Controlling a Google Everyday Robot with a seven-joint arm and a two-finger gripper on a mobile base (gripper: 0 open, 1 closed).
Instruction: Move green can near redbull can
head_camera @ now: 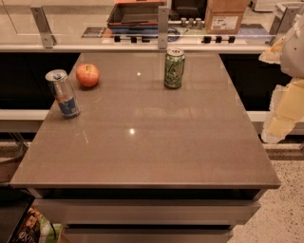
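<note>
The green can [174,68] stands upright at the far middle of the brown table [152,147]; it has a green body, a pale label and a silver top. The redbull can [63,94], slim, silver above and blue below, stands near the table's left edge, far to the left of the green can. My gripper [281,111] shows as pale white and yellow shapes at the right edge of the view, beyond the table's right side and well clear of both cans. It holds nothing that I can see.
A red apple [87,75] sits just right of and behind the redbull can. Behind the table runs a counter with a glass panel, a cardboard box [224,19] and a dark tray [135,14]. Speckled floor lies at the lower right.
</note>
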